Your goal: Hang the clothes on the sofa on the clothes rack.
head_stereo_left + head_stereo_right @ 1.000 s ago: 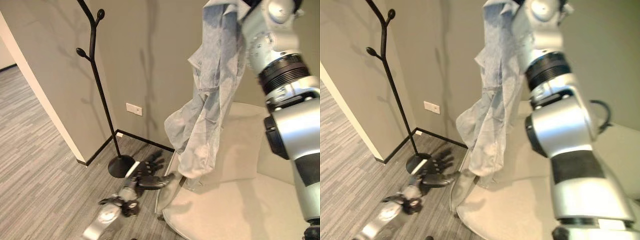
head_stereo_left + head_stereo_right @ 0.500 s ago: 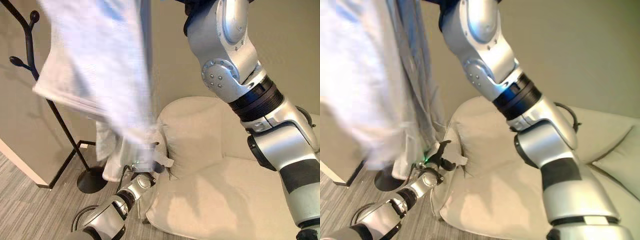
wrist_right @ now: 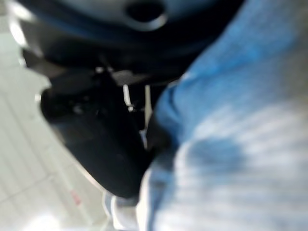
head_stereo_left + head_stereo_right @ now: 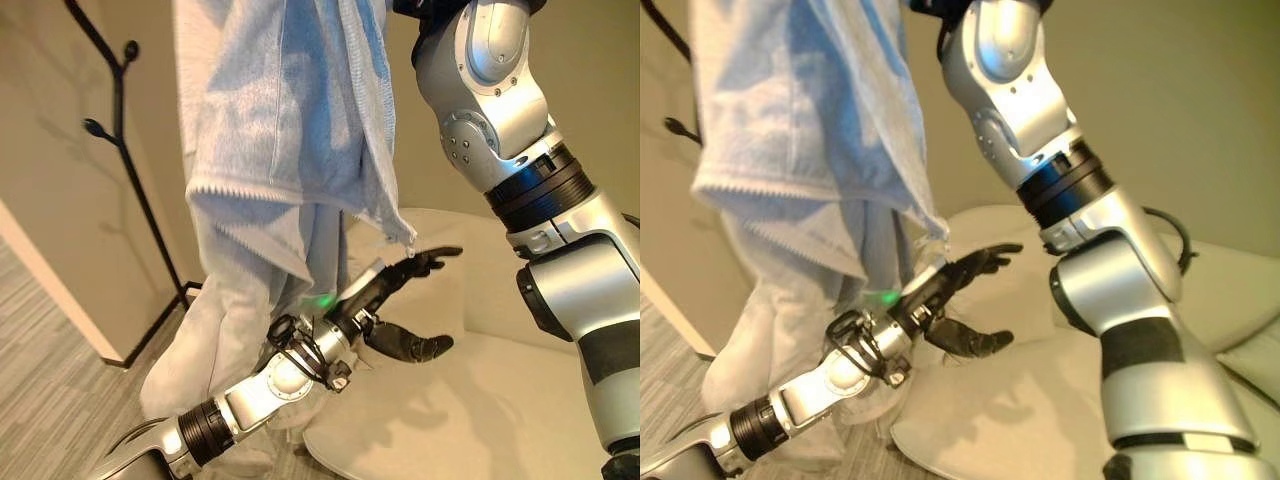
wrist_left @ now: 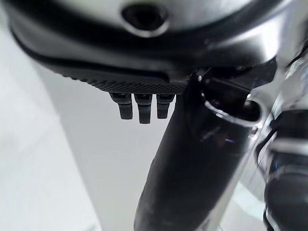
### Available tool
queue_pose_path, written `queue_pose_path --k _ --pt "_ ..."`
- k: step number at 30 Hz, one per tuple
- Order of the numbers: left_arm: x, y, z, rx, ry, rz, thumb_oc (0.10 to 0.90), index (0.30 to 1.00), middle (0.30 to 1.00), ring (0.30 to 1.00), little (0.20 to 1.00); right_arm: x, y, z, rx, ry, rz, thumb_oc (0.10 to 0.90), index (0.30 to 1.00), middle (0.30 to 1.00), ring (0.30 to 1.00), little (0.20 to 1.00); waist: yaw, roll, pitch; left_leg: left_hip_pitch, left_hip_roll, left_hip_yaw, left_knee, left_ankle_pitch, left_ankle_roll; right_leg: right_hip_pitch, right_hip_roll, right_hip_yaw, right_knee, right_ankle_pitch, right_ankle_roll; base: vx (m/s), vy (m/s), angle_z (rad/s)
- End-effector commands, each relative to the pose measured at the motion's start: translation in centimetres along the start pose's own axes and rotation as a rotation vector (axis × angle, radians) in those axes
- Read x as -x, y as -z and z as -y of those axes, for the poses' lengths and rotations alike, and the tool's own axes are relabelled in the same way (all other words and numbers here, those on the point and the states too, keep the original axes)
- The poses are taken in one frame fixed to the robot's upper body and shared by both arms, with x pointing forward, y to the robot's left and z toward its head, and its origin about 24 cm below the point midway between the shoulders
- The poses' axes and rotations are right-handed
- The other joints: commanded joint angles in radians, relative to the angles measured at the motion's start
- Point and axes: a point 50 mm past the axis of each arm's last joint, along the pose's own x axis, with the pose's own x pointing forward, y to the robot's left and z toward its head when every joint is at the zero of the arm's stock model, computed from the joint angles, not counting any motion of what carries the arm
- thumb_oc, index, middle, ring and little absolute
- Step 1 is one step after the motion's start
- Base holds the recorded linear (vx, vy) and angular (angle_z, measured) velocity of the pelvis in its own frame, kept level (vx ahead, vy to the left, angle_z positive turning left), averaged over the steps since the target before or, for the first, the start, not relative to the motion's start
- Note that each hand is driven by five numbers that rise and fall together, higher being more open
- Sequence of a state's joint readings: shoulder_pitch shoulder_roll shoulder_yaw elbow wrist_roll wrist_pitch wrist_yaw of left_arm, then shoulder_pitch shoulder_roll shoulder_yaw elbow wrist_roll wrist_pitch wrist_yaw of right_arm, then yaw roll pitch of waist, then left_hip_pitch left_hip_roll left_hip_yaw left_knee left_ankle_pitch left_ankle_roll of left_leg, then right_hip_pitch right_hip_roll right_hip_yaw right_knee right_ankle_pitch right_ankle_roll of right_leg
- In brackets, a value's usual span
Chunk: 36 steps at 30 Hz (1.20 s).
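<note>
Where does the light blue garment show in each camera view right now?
Left eye view: light blue garment hangs top centre, beside the clothes rack.
Right eye view: upper left.
Left wrist view: not in it.
Right wrist view: blue cloth close against the camera.
Shared landmark: the sofa.

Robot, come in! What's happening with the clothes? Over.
Right hand shut on blue garment, held high. Left hand open below it. Clothes rack off to the left, bare. Not hung yet.
</note>
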<state>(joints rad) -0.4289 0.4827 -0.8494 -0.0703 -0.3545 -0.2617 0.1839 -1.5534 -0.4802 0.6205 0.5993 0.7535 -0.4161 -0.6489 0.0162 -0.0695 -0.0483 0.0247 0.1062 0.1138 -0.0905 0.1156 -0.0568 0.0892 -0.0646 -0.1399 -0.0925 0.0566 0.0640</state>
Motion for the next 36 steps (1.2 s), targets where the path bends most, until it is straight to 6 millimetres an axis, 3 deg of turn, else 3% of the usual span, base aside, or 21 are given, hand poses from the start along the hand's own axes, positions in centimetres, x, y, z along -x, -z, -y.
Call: queue_pose_path --k 1,6,10,16,19,21,23,26,28,32,36 --pt "-1.1 -1.2 -2.0 0.014 -0.056 0.101 0.8 0.9 0.9 0.9 0.9 -4.1 -5.7 0.0 0.002 0.083 0.183 0.4 0.3 0.3 0.3 0.3 0.004 -0.033 -0.053 0.017 0.047 -0.022 0.003 -0.09 -0.033 0.006 -0.048 0.003 0.025 -0.039 0.061 -0.02 0.005 0.14" --pt "-1.1 -0.8 -1.9 -0.005 -0.041 0.081 0.8 0.9 0.9 0.9 0.9 -4.1 -4.2 0.4 0.058 0.106 0.126 0.4 0.3 0.3 0.3 0.3 0.009 -0.031 -0.052 0.019 0.043 -0.034 0.003 -0.098 -0.032 0.015 -0.047 -0.004 0.029 -0.05 0.06 0.0 0.007 0.11" --pt "-1.2 -0.9 -1.5 -0.001 -0.019 0.091 0.8 0.9 0.9 0.9 0.9 -4.4 -2.5 1.8 0.193 0.168 0.066 0.4 0.3 0.3 0.3 0.3 0.016 -0.029 -0.047 0.017 0.037 -0.043 0.003 -0.097 -0.031 0.017 -0.05 -0.017 0.032 -0.05 0.061 -0.02 0.023 0.11" --pt "-1.1 -1.2 -2.0 -0.003 -0.043 0.107 0.8 0.9 0.9 0.9 0.9 -4.8 -2.2 3.7 0.267 0.232 0.047 0.4 0.3 0.3 0.3 0.3 0.023 -0.031 -0.046 0.015 0.031 -0.054 0.003 -0.098 -0.028 0.021 -0.052 -0.025 0.034 -0.052 0.062 0.0 0.011 0.06" --pt "-0.2 -1.6 -3.2 -0.02 -0.104 0.122 0.8 0.9 0.9 0.9 0.9 -5.1 -2.3 5.1 0.32 0.258 0.041 0.4 0.3 0.3 0.3 0.3 0.031 -0.033 -0.044 0.015 0.028 -0.06 0.003 -0.098 -0.026 0.022 -0.054 -0.031 0.037 -0.052 0.064 0.0 0.019 0.08" --pt "1.8 -1.7 -5.6 -0.071 -0.25 0.119 0.8 0.9 0.9 0.9 0.9 -5.4 -3.0 6.1 0.371 0.256 0.07 0.4 0.3 0.3 0.3 0.3 0.041 -0.037 -0.041 0.013 0.024 -0.064 0.003 -0.097 -0.026 0.022 -0.056 -0.036 0.038 -0.051 0.066 0.0 0.021 0.13" --pt "2.9 -1.6 -6.8 -0.152 -0.32 0.107 0.8 0.9 0.9 0.9 0.9 -5.4 -3.4 5.9 0.369 0.237 0.092 0.4 0.3 0.3 0.3 0.3 0.043 -0.038 -0.041 0.015 0.023 -0.064 0.003 -0.098 -0.025 0.022 -0.056 -0.036 0.038 -0.05 0.067 0.01 0.011 0.08" --pt "7.6 1.0 -11.3 -0.509 -0.594 -0.084 0.8 0.9 0.9 0.9 0.9 -5.1 -6.3 4.2 0.297 0.13 0.233 0.4 0.3 0.3 0.3 0.3 0.044 -0.038 -0.043 0.018 0.026 -0.054 0.003 -0.099 -0.026 0.019 -0.057 -0.033 0.038 -0.048 0.067 0.02 0.006 0.02" --pt "9.1 2.0 -12.1 -0.557 -0.661 -0.154 0.8 0.9 0.9 0.9 0.9 -4.7 -7.3 3.3 0.253 0.081 0.28 0.4 0.3 0.3 0.3 0.3 0.041 -0.037 -0.043 0.02 0.027 -0.051 0.003 -0.1 -0.027 0.018 -0.055 -0.029 0.038 -0.049 0.066 0.02 -0.001 -0.04" --pt "10.0 3.6 -12.3 -0.581 -0.69 -0.237 0.8 0.9 0.9 0.9 0.9 -3.9 -8.5 1.8 0.165 0.01 0.34 0.4 0.3 0.3 0.3 0.3 0.033 -0.038 -0.049 0.024 0.031 -0.043 0.003 -0.102 -0.027 0.016 -0.053 -0.022 0.037 -0.05 0.064 0.01 -0.005 0.03" --pt "9.5 5.6 -11.7 -0.52 -0.696 -0.304 0.8 0.9 0.9 0.9 0.9 -3.4 -9.0 0.7 0.085 -0.04 0.356 0.4 0.3 0.3 0.3 0.3 0.021 -0.042 -0.05 0.026 0.035 -0.037 0.003 -0.1 -0.029 0.013 -0.051 -0.016 0.037 -0.051 0.062 0.0 -0.019 -0.07"
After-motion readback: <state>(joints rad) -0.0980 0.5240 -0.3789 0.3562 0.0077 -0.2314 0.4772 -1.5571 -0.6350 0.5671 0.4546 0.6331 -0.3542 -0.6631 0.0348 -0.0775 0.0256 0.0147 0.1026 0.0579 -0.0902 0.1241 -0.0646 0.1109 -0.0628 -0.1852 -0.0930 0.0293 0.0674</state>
